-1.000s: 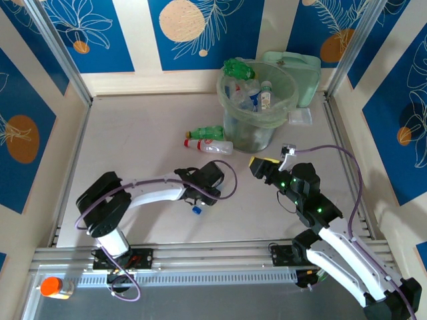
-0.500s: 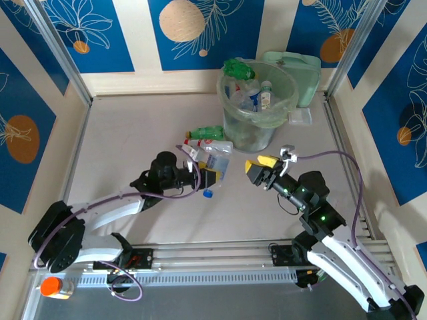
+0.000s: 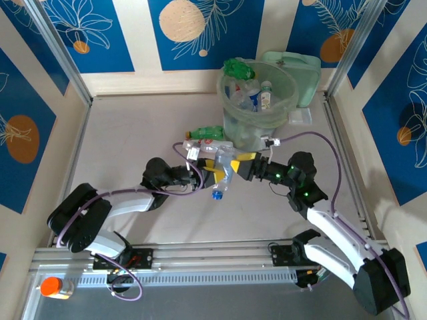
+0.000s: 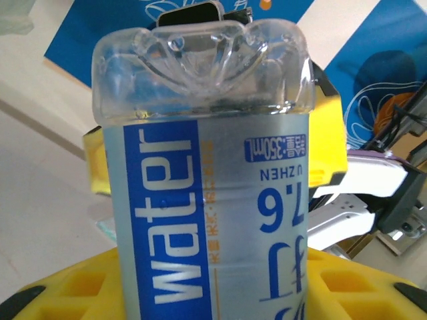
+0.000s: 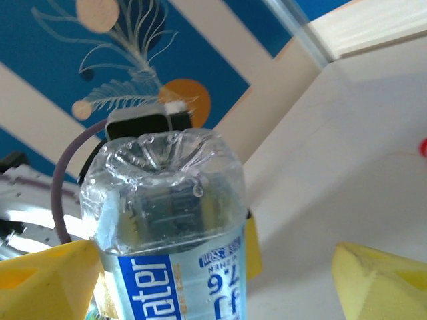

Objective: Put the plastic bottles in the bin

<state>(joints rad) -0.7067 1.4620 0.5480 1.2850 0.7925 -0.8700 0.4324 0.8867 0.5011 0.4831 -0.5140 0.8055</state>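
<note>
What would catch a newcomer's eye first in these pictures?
In the middle of the table, a clear water bottle with a blue label is pinched by the left gripper, its blue cap toward the near edge. The right gripper sits open just to the right of the bottle. Behind them, near the far wall, stands the pale-green bin, which holds several bottles and has a crushed green bottle perched on its rim.

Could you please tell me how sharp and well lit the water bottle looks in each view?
Top external: even light, soft shadows, water bottle small but sharp. Left wrist: label crisp, glints on the clear base. Right wrist: bottle slightly soft against a blurred background of blue-patterned wall and grey table.
</note>
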